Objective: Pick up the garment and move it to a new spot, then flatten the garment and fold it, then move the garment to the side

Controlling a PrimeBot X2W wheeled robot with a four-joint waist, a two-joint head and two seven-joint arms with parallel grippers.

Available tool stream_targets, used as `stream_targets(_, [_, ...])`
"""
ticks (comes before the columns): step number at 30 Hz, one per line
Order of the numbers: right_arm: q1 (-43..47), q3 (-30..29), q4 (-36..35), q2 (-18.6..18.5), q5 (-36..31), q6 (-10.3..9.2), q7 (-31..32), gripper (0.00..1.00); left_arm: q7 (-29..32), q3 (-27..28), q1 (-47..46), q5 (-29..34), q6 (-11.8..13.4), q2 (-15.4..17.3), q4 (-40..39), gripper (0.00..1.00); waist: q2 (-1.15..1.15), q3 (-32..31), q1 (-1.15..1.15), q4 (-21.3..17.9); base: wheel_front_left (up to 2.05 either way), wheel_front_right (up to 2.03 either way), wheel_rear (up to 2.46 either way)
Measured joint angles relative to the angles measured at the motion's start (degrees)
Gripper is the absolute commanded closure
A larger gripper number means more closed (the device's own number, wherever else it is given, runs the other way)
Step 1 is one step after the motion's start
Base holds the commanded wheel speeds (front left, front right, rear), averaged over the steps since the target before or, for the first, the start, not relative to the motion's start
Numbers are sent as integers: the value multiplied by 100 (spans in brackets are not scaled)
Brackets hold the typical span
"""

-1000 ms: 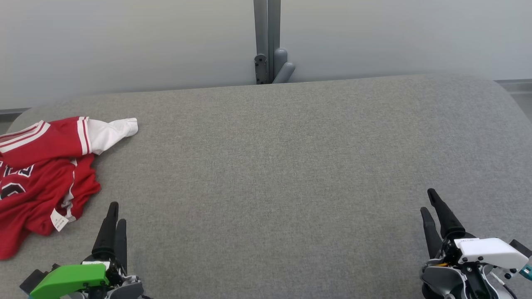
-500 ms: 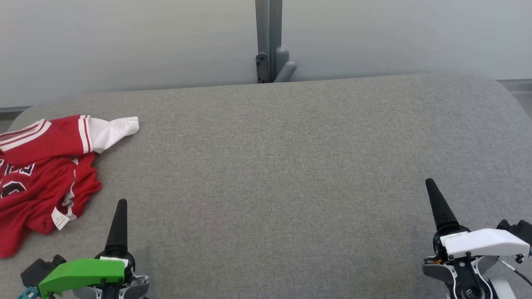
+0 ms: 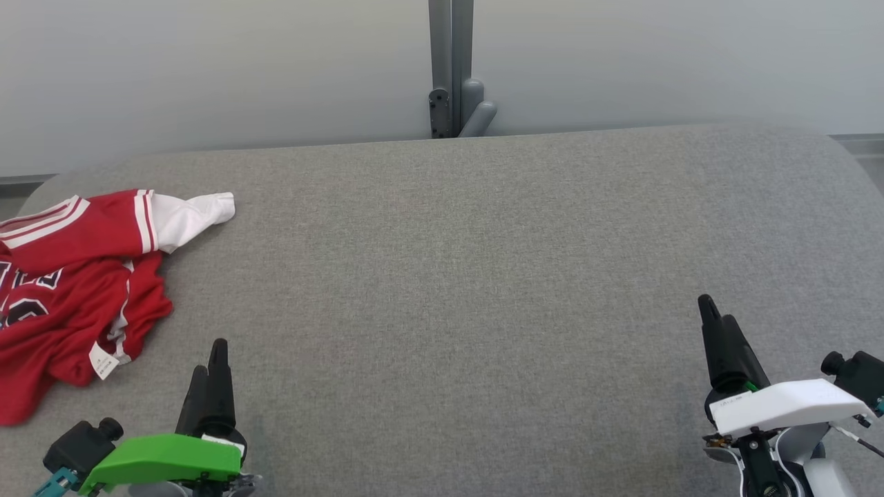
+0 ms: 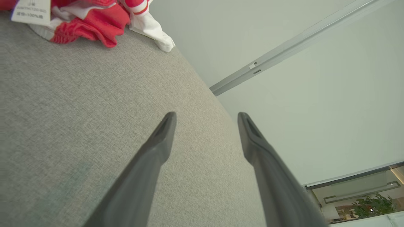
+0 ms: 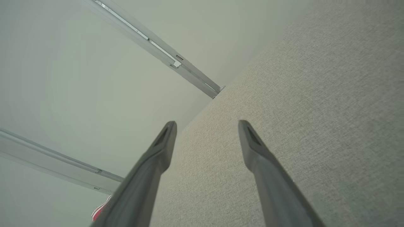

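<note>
L gripper [image 3: 209,355] sits at the bottom left of the head view, w/ a green cover [image 3: 166,459] behind it. In the left wrist view its two dark fingers are apart, & grey cloth shows in the gap. R gripper [image 3: 715,310] sits at the bottom right, w/ a white cover [image 3: 787,407]. Its fingers are apart too in the right wrist view, w/ grey cloth & pale wall between them. Both grippers are over the big grey table [image 3: 483,276] & point to its far edge.

Red jersey [image 3: 69,304] lies in a messy heap on the left side of the table, partly cut off by the edge of the head view. It has white stripes, letters on the front, & one white sleeve [image 3: 190,215] that sticks out to the right. A small white tag [image 3: 102,360] lies on its near edge. L gripper is near the jersey, a bit to the right of the tag, not touching it. R gripper is well apart from it, across the table. Behind the table is a pale wall [image 3: 207,69] w/ a grey post [image 3: 452,62] in the middle.
</note>
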Motion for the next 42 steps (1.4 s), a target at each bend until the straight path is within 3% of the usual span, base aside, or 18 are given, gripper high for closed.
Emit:
stream_targets(21, [27, 8, 116, -105, -1902, 1, -397, 0, -399, -85, 134, 1827, -94, 3, -134, 0, 0, 13, 0, 46, 0, 0, 0])
stream_targets(42, [115, -19, 197, -122, -3236, 2, -721, 0, -727, -58, 255, 3175, -104, 9, 9, 0, 0, 24, 0, 86, 0, 0, 0])
